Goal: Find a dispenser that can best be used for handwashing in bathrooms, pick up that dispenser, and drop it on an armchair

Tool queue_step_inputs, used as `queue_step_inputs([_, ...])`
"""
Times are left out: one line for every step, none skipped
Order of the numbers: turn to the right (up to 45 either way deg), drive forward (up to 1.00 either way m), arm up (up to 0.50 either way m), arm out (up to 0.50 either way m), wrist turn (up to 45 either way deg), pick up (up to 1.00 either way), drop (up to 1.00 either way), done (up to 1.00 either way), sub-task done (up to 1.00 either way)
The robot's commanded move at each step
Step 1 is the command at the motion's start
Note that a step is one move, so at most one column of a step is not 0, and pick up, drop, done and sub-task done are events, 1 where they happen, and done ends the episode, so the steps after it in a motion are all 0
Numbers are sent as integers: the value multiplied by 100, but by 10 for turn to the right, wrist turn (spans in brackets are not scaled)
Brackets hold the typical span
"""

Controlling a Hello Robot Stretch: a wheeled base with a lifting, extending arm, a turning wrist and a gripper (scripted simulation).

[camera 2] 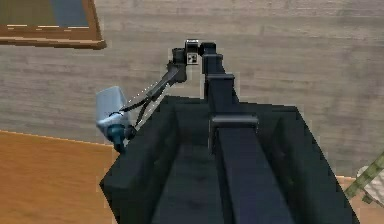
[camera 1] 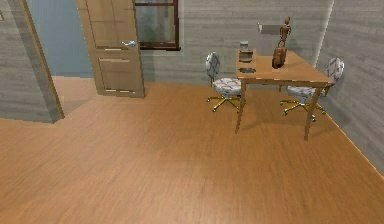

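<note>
A pale blue and white dispenser-like object [camera 2: 110, 115] hangs at the far end of my gripper [camera 2: 130, 102], in front of the grey wall and clear of the seat, so the gripper holds it. Its lower end is close above the left arm of a dark armchair [camera 2: 175, 160], which spreads across the lower arm side view. The dark arm bar [camera 2: 235, 150] rises over the armchair's seat to the white marker squares [camera 2: 198, 48], and the thin fingers slant down and left from there.
In the forward view a wooden table [camera 1: 285, 76] at the right carries a brown statue [camera 1: 281, 45] and a jar [camera 1: 245, 48], with two wheeled chairs [camera 1: 224, 86] [camera 1: 308, 92] beside it. A wooden door [camera 1: 115, 45] and a window [camera 1: 157, 25] are at the back. Bare wood floor lies in front.
</note>
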Motion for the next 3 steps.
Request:
queue_step_inputs([0, 0, 0, 0, 450, 0, 0, 0, 0])
queue_step_inputs([0, 0, 0, 0, 450, 0, 0, 0, 0])
queue_step_inputs([0, 0, 0, 0, 450, 0, 0, 0, 0])
